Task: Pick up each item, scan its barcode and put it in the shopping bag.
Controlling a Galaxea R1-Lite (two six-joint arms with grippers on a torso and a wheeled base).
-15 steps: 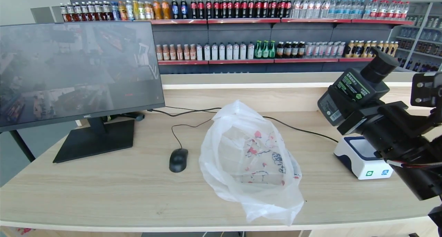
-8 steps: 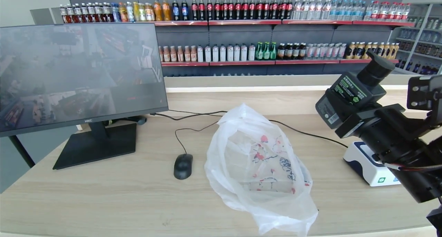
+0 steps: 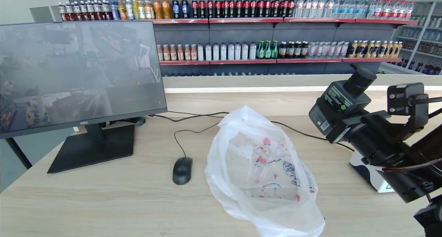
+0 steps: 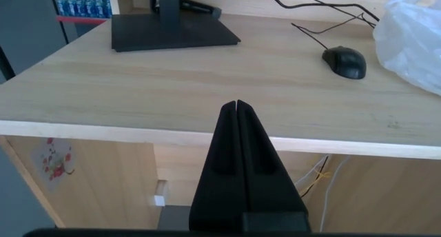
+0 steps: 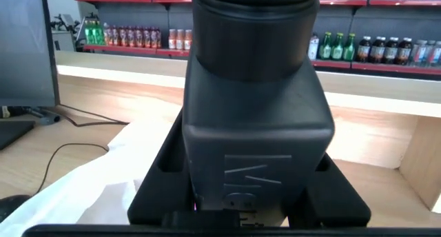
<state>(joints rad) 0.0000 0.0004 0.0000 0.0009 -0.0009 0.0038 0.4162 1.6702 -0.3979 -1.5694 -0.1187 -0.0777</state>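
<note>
Before drink shelves (image 3: pixel 241 20) — counter (image 3: pixel 103 202), shopping bag (image 3: pixel 262 171)

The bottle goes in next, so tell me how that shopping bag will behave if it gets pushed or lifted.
The shopping bag looks thin and crumpled, so probably floppy: it should fold rather than hold its mouth open. Lying loose on the counter, it would likely slide at a nudge.

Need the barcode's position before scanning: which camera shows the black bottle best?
Head view: the black bottle shows whole, labels and barcode visible, in the right end effector. The right wrist view gives its plain dark side, close up.
</note>
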